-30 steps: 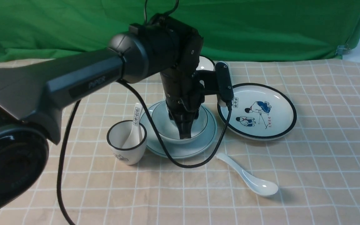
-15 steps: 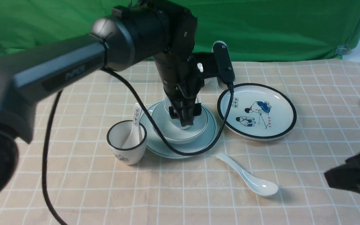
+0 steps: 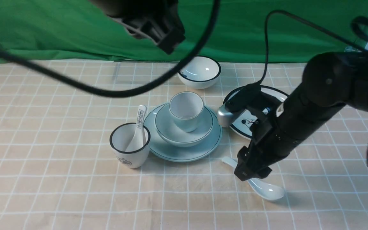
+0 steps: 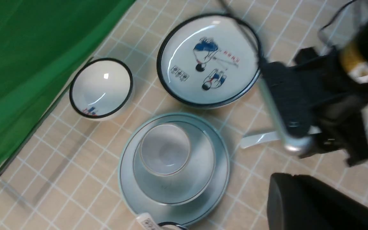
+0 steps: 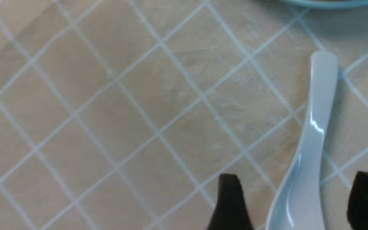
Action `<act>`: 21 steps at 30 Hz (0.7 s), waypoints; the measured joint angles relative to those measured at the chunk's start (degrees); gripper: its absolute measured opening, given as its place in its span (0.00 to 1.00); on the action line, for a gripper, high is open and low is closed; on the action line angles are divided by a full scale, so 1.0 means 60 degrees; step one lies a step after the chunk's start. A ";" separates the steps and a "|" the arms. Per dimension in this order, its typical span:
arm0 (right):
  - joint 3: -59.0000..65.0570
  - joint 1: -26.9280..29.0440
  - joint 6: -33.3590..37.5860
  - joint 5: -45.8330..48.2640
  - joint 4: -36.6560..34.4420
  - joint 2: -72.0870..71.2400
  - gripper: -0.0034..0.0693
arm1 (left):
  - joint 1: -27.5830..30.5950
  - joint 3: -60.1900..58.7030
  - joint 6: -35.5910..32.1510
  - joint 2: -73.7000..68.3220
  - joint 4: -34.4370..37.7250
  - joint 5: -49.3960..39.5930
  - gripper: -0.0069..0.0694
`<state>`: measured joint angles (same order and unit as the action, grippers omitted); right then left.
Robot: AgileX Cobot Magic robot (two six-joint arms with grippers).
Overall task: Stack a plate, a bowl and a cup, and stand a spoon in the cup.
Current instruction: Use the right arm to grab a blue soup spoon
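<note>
Right pincer (image 5: 295, 176) stands wide open astride the spoon (image 5: 315, 127), holding nothing; left pincer (image 3: 168, 43) closed.

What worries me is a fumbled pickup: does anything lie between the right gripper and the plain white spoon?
Nothing visible does. The right gripper is open at the spoon, with one finger on each side of it; only tablecloth shows between them and it. The spoon lies flat, apart from the plate.

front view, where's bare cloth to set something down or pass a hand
Bare cloth left of the black-rimmed cup, along the near edge, and right of the spoon. Crowded in the middle: plate stack, cartoon plate, small bowl, with the right gripper open over the spoon.
</note>
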<state>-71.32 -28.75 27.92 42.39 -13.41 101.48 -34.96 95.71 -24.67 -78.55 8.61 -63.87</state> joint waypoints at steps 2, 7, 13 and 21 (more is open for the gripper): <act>-0.0281 0.0000 0.0000 -0.0051 0.0030 0.0475 0.74 | 0.0000 -0.0920 0.0081 0.1084 0.0406 0.0607 0.09; -0.0746 0.0000 -0.0009 -0.0294 0.0229 0.1479 0.68 | 0.0000 -0.3588 0.0092 0.3483 0.1034 0.2496 0.09; -0.0888 0.0009 -0.0014 -0.0429 0.0576 0.2205 0.57 | 0.0000 -0.6649 0.0092 0.6222 0.1078 0.4494 0.09; -0.0939 -0.0001 -0.0596 -0.0488 0.0955 0.2207 0.27 | 0.0000 -0.7902 0.0092 0.7863 0.1000 0.5152 0.09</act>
<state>-76.96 -28.76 24.34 39.46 -7.67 114.73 -34.96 48.30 -24.12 -31.38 14.61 -32.96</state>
